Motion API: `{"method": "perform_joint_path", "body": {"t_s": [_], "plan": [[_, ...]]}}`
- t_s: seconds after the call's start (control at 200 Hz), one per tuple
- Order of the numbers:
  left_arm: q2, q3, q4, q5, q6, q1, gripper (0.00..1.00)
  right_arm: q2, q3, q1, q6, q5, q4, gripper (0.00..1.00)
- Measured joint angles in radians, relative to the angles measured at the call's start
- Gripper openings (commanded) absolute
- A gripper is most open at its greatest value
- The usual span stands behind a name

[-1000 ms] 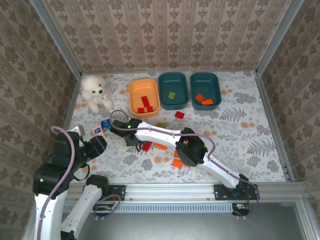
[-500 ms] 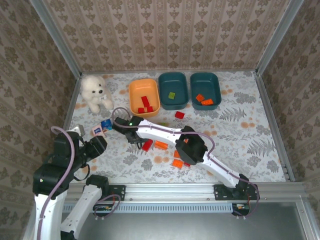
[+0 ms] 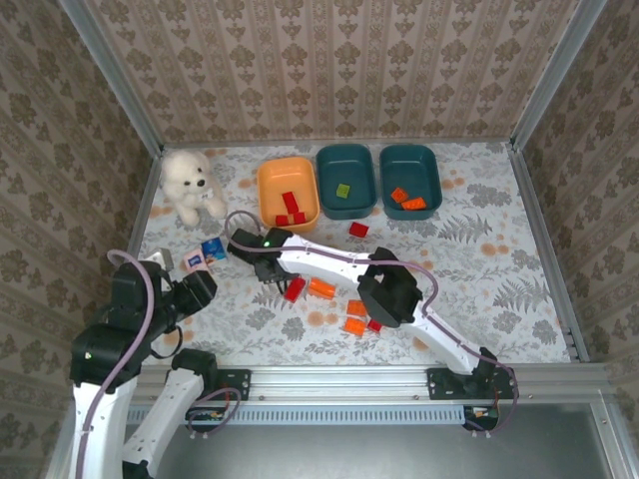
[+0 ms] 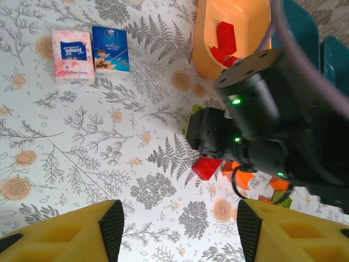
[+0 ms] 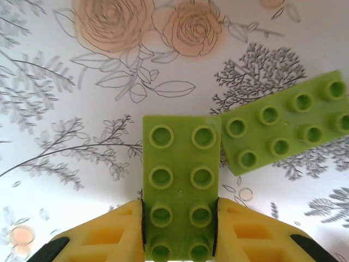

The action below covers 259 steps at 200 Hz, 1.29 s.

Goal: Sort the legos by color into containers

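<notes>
Partly sorted: the orange tub (image 3: 275, 178) holds red bricks, the middle teal tub (image 3: 344, 165) one lime brick, the right teal tub (image 3: 409, 165) orange ones. Still loose on the table are a red brick (image 3: 358, 230) plus more red and orange ones. The right gripper (image 5: 180, 232), at the orange tub's 7 o'clock, is clamped on a lime brick (image 5: 177, 158). A second lime brick (image 5: 283, 131) sits just beside it at 2 o'clock. The left gripper (image 4: 180, 229) is spread wide and empty.
</notes>
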Motion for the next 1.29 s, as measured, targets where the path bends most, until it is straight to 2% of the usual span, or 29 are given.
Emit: {"method": "perform_joint_path", "body": {"t_s": [0.265,0.41,0.525,0.665,0.78,0.91,1.09,1.165,1.295], "plan": [[0.039,-0.128,0.102,0.074,-0.017,0.000,0.58,-0.202,-0.057,-0.045,-0.042,0.006,0.009,0.27],[0.124,-0.193,0.214,0.142,-0.045,-0.010,0.57,-0.295,-0.095,-0.169,-0.074,0.007,0.017,0.28],[0.237,-0.203,0.319,0.166,-0.061,-0.077,0.57,-0.306,-0.101,-0.303,-0.109,0.002,0.028,0.28],[0.391,-0.173,0.430,0.164,-0.064,-0.174,0.57,-0.270,-0.097,-0.458,-0.145,-0.031,0.030,0.28],[0.487,-0.129,0.496,0.159,-0.065,-0.236,0.57,-0.188,-0.062,-0.545,-0.154,-0.072,0.026,0.28],[0.552,-0.085,0.547,0.154,-0.064,-0.257,0.57,-0.059,0.031,-0.593,-0.165,-0.110,-0.001,0.28],[0.594,-0.050,0.578,0.145,-0.064,-0.257,0.57,0.062,0.133,-0.604,-0.171,-0.136,-0.043,0.29],[0.603,-0.042,0.581,0.144,-0.064,-0.257,0.57,0.077,0.146,-0.605,-0.167,-0.135,-0.060,0.35],[0.607,-0.039,0.584,0.140,-0.064,-0.257,0.58,0.085,0.164,-0.605,-0.156,-0.135,-0.082,0.52]]}}
